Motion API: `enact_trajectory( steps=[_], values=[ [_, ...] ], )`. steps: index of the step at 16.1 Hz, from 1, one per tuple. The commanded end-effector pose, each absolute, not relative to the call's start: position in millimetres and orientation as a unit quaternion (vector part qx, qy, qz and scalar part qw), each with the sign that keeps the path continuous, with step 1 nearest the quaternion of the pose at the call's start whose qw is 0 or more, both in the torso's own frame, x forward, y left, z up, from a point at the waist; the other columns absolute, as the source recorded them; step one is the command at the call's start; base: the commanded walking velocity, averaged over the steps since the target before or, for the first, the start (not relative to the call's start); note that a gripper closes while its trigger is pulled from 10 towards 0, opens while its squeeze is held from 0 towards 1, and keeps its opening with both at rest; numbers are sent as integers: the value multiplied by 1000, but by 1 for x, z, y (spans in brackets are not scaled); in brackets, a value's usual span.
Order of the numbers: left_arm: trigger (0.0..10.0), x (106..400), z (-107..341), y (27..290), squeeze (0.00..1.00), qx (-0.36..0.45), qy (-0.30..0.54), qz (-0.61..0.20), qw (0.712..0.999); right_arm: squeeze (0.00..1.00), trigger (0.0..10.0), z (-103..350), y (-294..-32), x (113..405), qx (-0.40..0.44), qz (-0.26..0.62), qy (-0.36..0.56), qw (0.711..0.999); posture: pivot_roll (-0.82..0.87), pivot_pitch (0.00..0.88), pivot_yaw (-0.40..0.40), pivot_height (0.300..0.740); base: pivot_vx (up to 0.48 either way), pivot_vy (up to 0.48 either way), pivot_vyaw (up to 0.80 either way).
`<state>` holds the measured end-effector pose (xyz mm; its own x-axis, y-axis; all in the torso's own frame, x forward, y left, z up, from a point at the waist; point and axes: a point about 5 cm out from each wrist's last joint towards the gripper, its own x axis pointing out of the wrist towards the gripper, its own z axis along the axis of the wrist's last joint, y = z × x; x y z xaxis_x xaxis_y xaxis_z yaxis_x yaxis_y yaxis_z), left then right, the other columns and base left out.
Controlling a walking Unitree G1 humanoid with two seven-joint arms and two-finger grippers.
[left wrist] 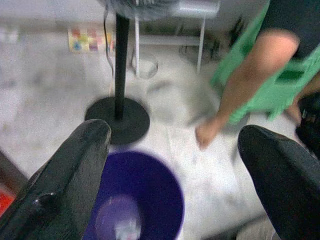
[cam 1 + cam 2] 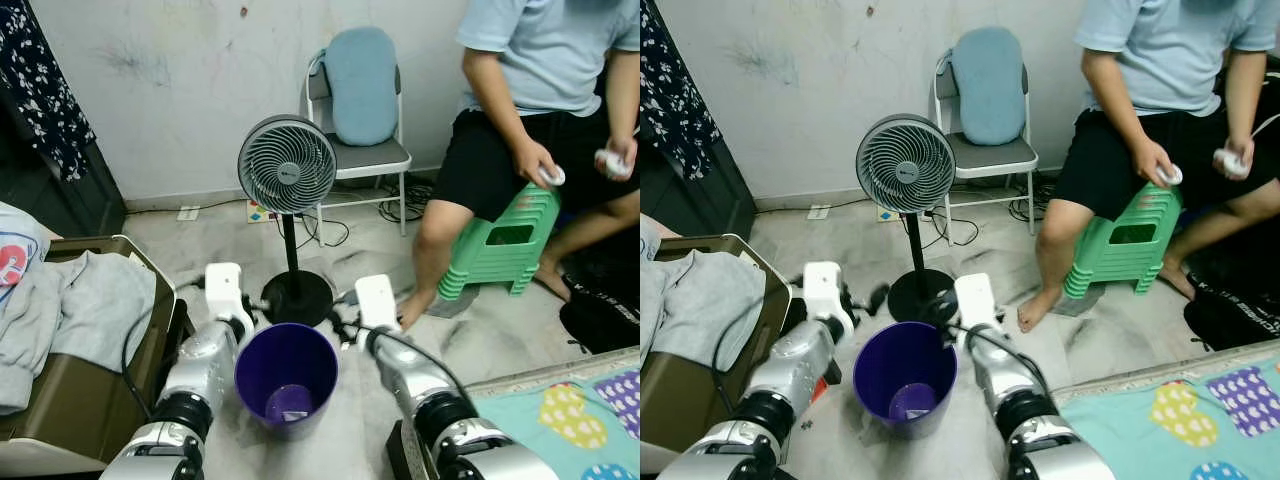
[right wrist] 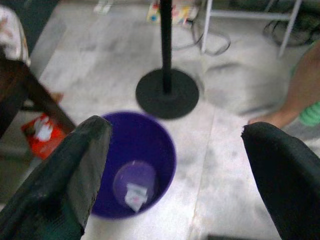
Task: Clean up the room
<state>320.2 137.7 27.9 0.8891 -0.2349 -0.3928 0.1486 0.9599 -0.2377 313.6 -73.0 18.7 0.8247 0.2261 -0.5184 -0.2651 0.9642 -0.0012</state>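
Purple waste bin (image 2: 286, 378) on the floor, a paper scrap (image 3: 134, 195) inside. Left gripper (image 2: 250, 305) at 10 o'clock and right gripper (image 2: 335, 322) at 2 o'clock flank its rim, fingers apart and empty, probably positioned for grasping the bin.

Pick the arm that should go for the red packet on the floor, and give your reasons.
Left, probably. The red packet lies on the floor beside the brown chair, on the left side of the purple bin. The left tool is open nearer that side; the right tool would cross over the bin.
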Motion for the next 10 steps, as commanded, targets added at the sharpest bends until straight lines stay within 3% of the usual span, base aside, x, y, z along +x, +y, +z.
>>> enact_trajectory(
  steps=[1,5,10],
  values=[
    [10000,314,18,136,0,-87,240,-110,961,0,10000,12,-73,309,-35,121,289,949,-86,0,34,740,0,0,0],
    [10000,303,-2,147,0,-113,305,-60,944,0,10000,3,-77,304,-54,115,322,938,-98,0,31,740,0,0,0],
    [10000,310,5,132,0,-110,296,-83,945,0,10000,7,-72,307,-67,129,313,939,-95,0,28,740,0,0,800]
  ],
)
